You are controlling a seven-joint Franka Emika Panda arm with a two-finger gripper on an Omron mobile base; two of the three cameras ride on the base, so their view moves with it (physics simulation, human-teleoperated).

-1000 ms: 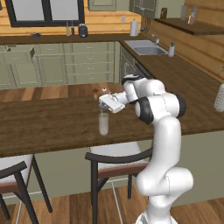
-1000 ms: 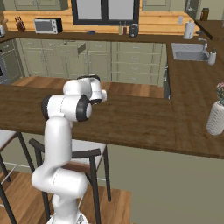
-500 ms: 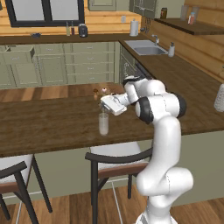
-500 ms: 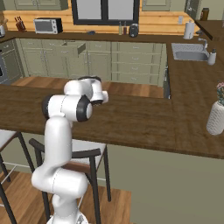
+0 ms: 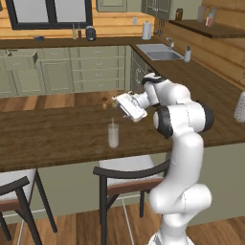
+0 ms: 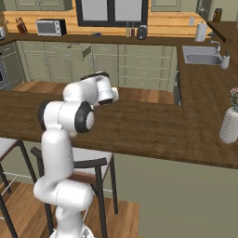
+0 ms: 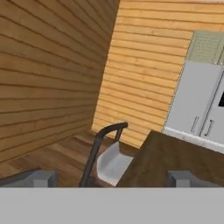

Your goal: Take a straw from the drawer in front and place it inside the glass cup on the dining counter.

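Standing upright inside the small clear cylindrical glass cup (image 5: 113, 135), the thin pale straw (image 5: 113, 122) projects just above its rim. The cup rests on the long dark brown wood-grain dining counter (image 5: 57, 134). Just above and beside it, the two-finger gripper (image 5: 108, 100) hangs released, jaws spread wide and empty. A black-framed, white-seated chair (image 5: 125, 172) stands below.

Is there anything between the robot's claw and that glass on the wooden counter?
In the left base view, the open gripper hangs just above the glass cup; only the thin straw standing in it rises into that gap.
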